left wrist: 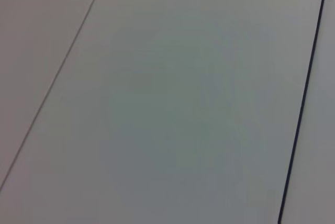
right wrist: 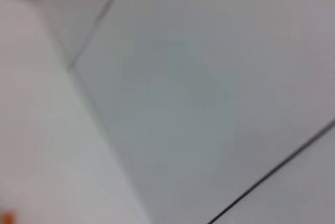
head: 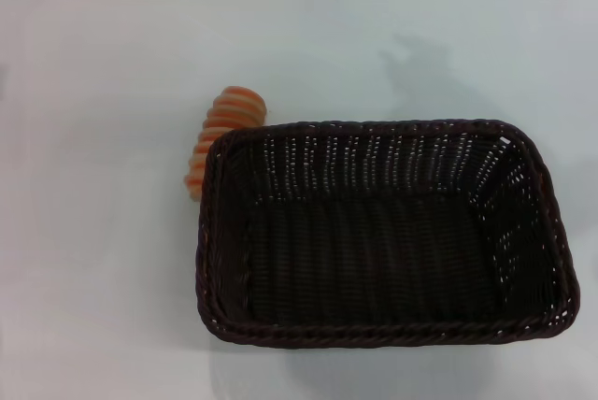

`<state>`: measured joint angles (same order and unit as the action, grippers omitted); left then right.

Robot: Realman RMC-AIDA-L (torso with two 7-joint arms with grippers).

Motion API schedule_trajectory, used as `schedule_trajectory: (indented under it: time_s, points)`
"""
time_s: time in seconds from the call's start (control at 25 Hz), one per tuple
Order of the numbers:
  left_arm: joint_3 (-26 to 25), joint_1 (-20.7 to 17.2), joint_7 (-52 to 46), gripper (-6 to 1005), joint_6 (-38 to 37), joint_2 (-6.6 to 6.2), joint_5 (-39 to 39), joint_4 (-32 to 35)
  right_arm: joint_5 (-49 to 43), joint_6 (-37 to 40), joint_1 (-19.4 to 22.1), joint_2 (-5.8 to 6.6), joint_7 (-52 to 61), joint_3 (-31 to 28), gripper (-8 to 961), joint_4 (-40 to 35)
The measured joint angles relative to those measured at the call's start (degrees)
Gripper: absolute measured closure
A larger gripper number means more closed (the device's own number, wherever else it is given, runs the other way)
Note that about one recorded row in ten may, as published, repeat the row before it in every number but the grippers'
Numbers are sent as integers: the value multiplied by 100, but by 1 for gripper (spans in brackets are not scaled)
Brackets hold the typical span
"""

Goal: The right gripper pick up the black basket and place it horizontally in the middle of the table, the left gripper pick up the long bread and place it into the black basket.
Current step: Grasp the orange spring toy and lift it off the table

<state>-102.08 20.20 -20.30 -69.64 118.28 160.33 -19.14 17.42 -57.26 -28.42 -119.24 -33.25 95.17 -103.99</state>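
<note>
Dark wicker of the black basket (head: 383, 236) touched the long bread (head: 222, 135), risking nudges; neither gripper showed, fingers untellable.

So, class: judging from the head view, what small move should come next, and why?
Probably the left gripper, not in view, should come down toward the bread. The basket already lies lengthwise across the table with nothing in it, while the bread rests outside, against its far left corner.

Black basket (head: 383, 232) rim blocks long bread's (head: 222, 134) right side; left side open.
</note>
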Motion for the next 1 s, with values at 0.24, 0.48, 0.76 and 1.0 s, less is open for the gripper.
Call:
schedule_trajectory:
  time_s: [0.24,0.48,0.76,1.0]
  points:
    - [153,121,-34,160,12,3,7,13,-6,2004,1001,-6,346,95,635,12]
    - [678,161,-255,160,-31,7,8,-10,41,4962,1940,-31,576,269,635,905]
    - [1323,166,-380,160,-78,10,13,-54,141,8068,2201,-32,796,631,635,2639]
    - [1951,92,-622,161,100,-24,15,-466,1301,11050,2027,-22,836,914,635,4679]
